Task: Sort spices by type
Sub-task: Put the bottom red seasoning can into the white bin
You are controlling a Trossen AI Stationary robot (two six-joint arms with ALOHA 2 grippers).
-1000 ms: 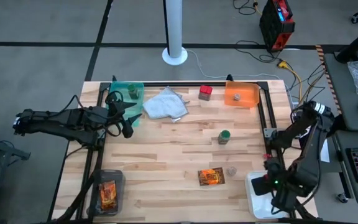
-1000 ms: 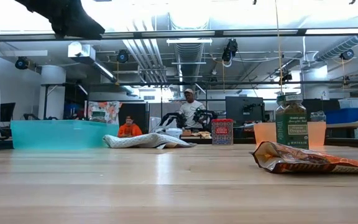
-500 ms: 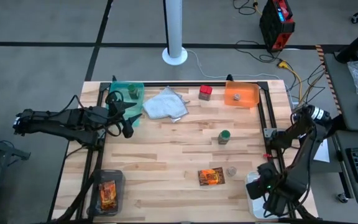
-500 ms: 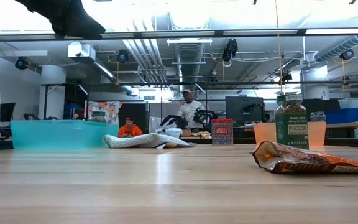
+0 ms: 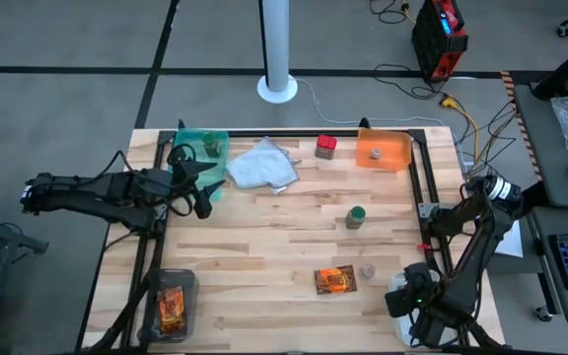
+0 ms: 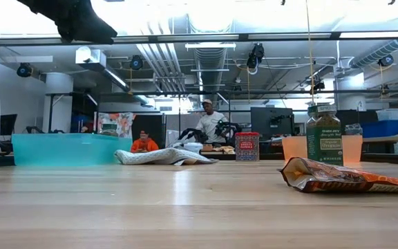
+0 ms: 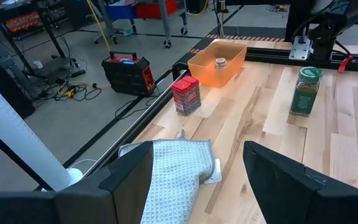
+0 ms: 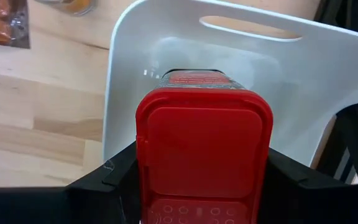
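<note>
**Red box held over the white tray**

Down at the near right corner of the table, the right gripper (image 8: 201,186) has its two dark fingers clamped on either side of a red box (image 8: 202,152), red lid facing up, and holds it over the white tray (image 8: 129,93). From above, the arm folds over that corner and hides most of the tray (image 5: 398,296).

The left gripper (image 7: 194,180) hangs with its fingers spread wide and nothing between them, near the teal tray (image 5: 210,148) at the far left, pointing toward the grey cloth (image 5: 261,166) beside it.

A second red box (image 5: 325,147) stands at the far edge between the cloth and the orange tray (image 5: 394,156), which has a small round jar (image 7: 220,61) inside. A green-capped jar (image 5: 356,217) stands upright near the middle of the table. Nearer the front lie a shiny orange packet (image 5: 335,280) and, just beside it, another tiny grey jar (image 5: 368,270). At the front left corner, a dark tray (image 5: 187,286) holds one more orange packet (image 5: 170,308).

Across the room behind the table, two people (image 6: 209,123) are at desks.
</note>
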